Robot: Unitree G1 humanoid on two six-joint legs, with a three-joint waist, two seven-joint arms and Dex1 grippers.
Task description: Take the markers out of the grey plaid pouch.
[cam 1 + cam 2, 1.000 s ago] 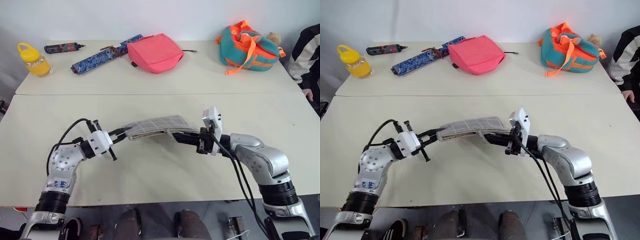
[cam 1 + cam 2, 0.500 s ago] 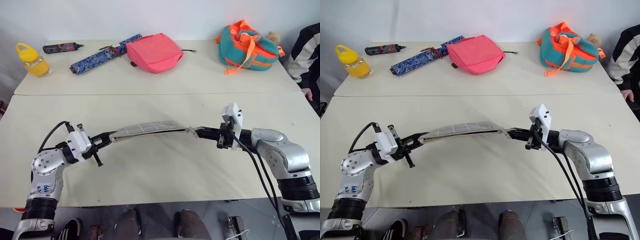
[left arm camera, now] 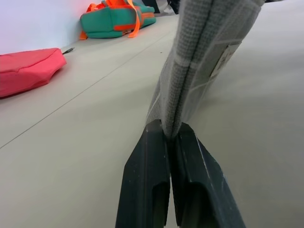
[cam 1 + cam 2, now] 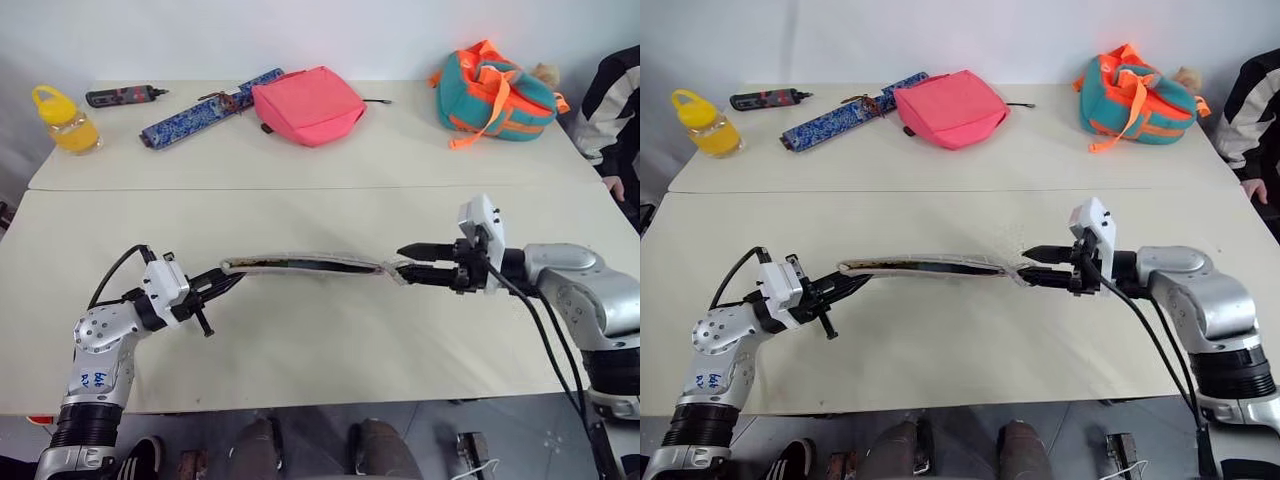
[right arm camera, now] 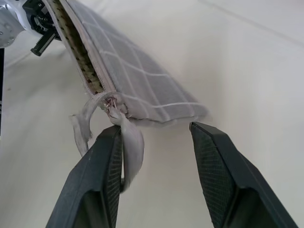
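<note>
With your left gripper [image 4: 222,284] clamped on the unzipped pouch [image 4: 300,266] and your right gripper [image 4: 408,262] spread at the tab, reach inside next for markers.

Both eye views look forward and down from the head over the table [image 4: 330,160], sharing almost the same scene, slightly offset sideways. The left wrist view sits low and very close behind the left tool [image 3: 172,137], facing along the grey plaid pouch [image 3: 204,52]. The right wrist view looks from close behind the right tool [image 5: 156,137] at the pouch's other end
</note>
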